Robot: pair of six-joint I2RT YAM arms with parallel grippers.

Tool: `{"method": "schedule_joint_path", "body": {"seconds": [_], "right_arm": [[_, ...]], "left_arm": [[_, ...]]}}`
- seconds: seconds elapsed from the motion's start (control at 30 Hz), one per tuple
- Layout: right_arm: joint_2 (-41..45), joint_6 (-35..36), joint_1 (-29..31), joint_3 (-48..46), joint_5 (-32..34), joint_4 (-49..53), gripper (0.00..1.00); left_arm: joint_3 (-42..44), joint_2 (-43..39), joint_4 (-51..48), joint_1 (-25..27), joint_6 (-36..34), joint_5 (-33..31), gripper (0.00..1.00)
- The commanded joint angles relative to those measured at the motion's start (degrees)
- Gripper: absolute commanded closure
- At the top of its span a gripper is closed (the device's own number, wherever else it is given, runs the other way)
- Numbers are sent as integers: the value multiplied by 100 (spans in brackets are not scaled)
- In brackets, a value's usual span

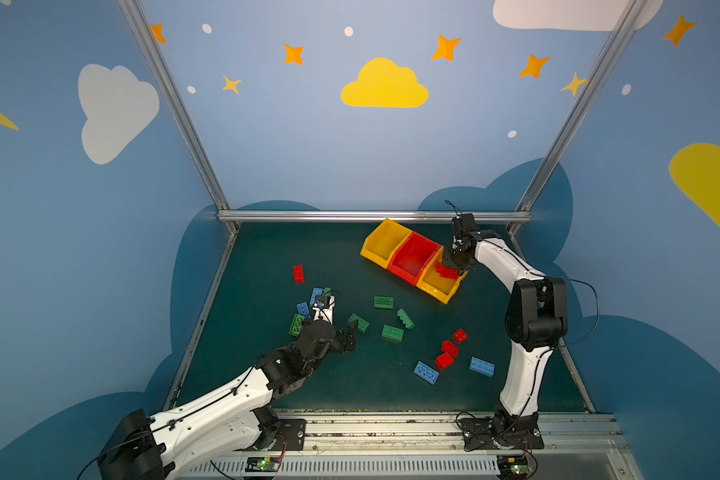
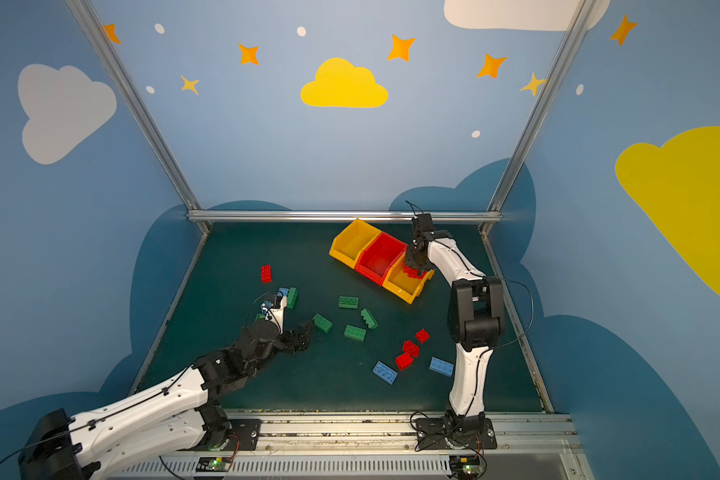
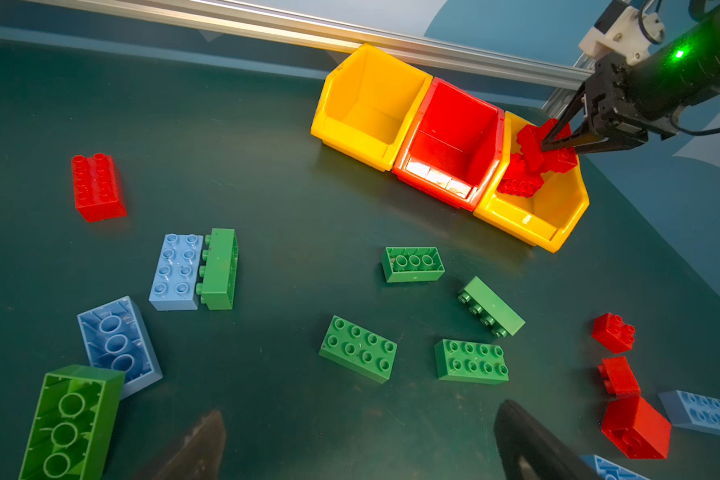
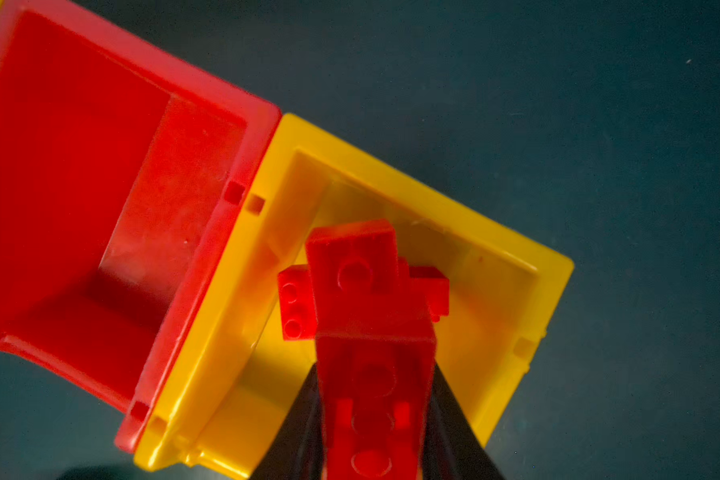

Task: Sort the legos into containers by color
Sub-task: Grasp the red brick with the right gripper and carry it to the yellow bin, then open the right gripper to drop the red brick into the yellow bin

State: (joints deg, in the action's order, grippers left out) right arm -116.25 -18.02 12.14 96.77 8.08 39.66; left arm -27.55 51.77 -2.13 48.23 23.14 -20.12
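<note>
My right gripper (image 1: 454,266) is shut on a red lego (image 4: 375,365) and hangs over the right yellow container (image 1: 441,291), where other red legos (image 3: 516,183) lie. The middle red container (image 1: 406,270) and the left yellow container (image 1: 375,251) hold nothing I can see. Well above the mat, my left gripper (image 1: 352,332) stands open and empty beside a green lego (image 1: 360,323). More green legos (image 1: 392,333) lie mid-table. Red ones (image 1: 449,348) and blue ones (image 1: 426,372) sit at the front right.
A lone red brick (image 1: 298,273) lies at the left. Blue and green bricks (image 1: 316,296) cluster behind the left wrist. An aluminium rail (image 1: 371,216) runs along the back edge behind the bins.
</note>
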Motion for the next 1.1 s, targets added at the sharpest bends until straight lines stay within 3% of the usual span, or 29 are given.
{"method": "schedule_joint_path", "body": {"seconds": [0.0, 0.2, 0.43, 0.73, 0.87, 1.07], "right_arm": [[-120, 53, -9, 119, 114, 111, 69], [-111, 62, -11, 148, -15, 163, 58], [197, 46, 182, -146, -481, 94, 55], [556, -86, 491, -630, -311, 88, 52], [729, -103, 509, -738, -208, 103, 41], [1070, -47, 523, -753, -108, 267, 38]], "left_arm": [[-136, 64, 98, -74, -93, -11, 0], [-121, 79, 95, -131, -31, 77, 0], [9, -200, 7, -139, 123, 122, 0], [132, -794, -451, -141, 308, 211, 0], [291, -1125, -455, -138, 314, 260, 0], [452, -1608, -538, -139, 367, 274, 0]]}}
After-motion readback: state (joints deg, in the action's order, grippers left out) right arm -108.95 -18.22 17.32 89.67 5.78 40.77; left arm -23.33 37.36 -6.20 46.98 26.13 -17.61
